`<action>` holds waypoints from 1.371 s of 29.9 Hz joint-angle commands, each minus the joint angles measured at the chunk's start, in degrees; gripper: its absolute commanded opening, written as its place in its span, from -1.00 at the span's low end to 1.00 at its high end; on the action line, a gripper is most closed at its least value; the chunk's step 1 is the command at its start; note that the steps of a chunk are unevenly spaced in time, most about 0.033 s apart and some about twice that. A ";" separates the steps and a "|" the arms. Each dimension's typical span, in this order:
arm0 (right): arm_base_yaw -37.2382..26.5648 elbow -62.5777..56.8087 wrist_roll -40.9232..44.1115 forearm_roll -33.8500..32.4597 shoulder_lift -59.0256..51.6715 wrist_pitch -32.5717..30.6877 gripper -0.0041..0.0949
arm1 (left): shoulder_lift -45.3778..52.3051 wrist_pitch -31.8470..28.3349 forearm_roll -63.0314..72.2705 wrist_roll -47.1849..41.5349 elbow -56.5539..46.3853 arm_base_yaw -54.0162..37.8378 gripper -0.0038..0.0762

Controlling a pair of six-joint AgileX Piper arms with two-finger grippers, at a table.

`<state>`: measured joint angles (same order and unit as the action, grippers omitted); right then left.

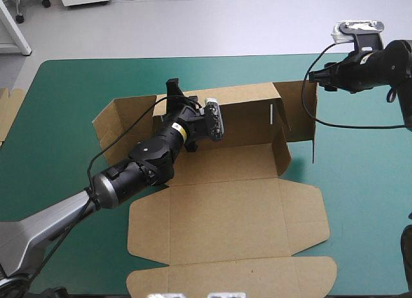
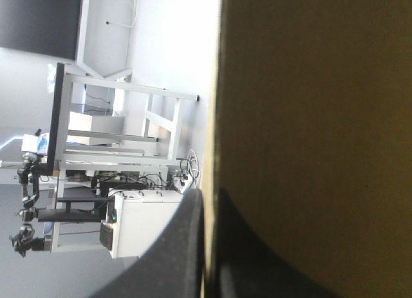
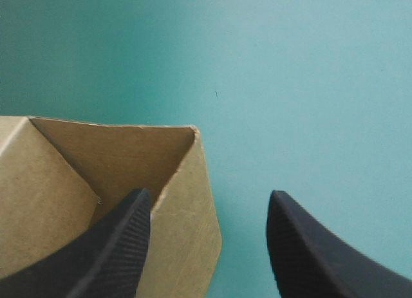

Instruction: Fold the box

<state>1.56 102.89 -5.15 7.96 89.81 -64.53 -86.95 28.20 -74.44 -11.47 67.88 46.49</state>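
Observation:
The brown box [image 1: 238, 208] lies mid-table with its lid flat toward the near edge and its far wall [image 1: 248, 114] raised. My left gripper [image 1: 172, 91] sits at the top edge of that wall, toward its left end. In the left wrist view the board [image 2: 322, 118] runs up between the two black fingers, so the left gripper [image 2: 211, 194] is shut on it. My right gripper [image 1: 320, 78] hovers by the box's far right corner flap [image 1: 309, 111]. It stands open [image 3: 209, 194], with the flap's corner [image 3: 116, 156] under one finger [image 3: 122, 246] and nothing held.
More brown board [image 1: 8, 111] shows at the table's left edge. Bare teal-green cover [image 1: 367, 201] stretches to the right of the box and along its left side [image 1: 51, 163].

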 commanded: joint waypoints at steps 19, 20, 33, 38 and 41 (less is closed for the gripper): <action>-9.10 12.55 -7.34 16.11 11.34 -0.59 0.06 | 1.50 -4.00 -26.91 -18.74 -7.80 0.47 -0.93; -9.10 13.71 -7.34 16.02 12.02 -1.02 0.06 | 1.38 -4.28 -26.91 -18.74 -7.80 0.47 -0.93; -8.88 15.98 -7.58 18.35 20.04 -3.47 -0.03 | 0.42 -4.14 -26.91 -18.74 -7.80 0.47 -0.93; -6.66 15.98 -9.55 19.24 21.09 -6.79 -0.11 | 0.18 -3.88 -26.91 -18.74 -7.80 0.47 -0.93; -5.14 15.98 -10.30 18.80 21.09 -6.79 -0.20 | 0.18 -3.46 -26.91 -18.74 -7.80 0.47 -0.93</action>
<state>-4.87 116.97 -14.21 25.05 114.12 -70.97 -88.57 23.82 -99.67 -29.07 58.61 46.55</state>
